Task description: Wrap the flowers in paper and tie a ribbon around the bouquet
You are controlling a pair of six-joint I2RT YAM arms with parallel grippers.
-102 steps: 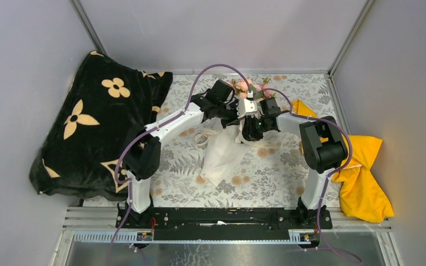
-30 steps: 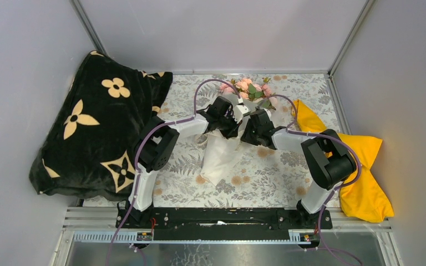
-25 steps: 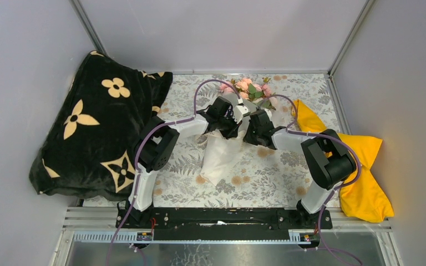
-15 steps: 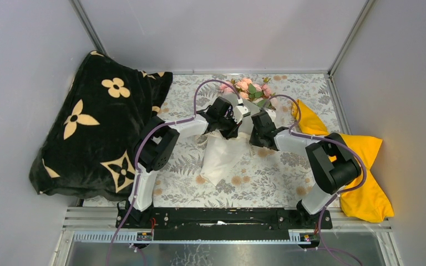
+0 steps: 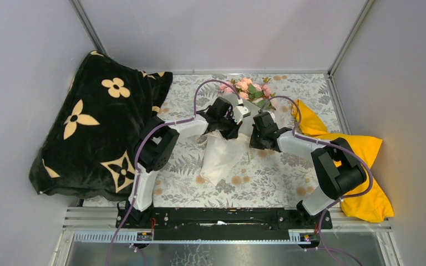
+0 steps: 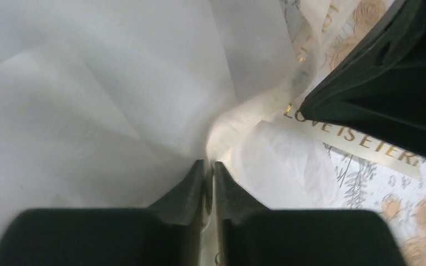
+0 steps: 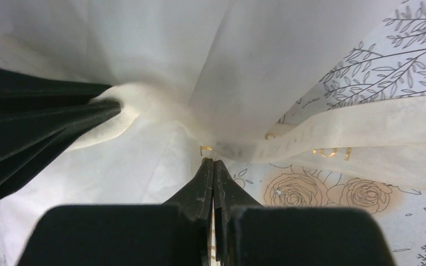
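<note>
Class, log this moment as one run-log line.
step: tying ribbon | left gripper: starting to open on ribbon | right gripper: shut on ribbon | bouquet: wrapped, lying on tablecloth

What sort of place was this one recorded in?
Probably a lab robot cell, not a shop or home: plain grey walls in metal framing close it in, the left arm and right arm are bolted to a black rail, and the floral tablecloth looks staged.

Bouquet (image 5: 222, 155) lying flat — pink roses (image 5: 248, 87) far end, ribbon (image 7: 366, 130) across paper (image 6: 89, 83) mid.
</note>
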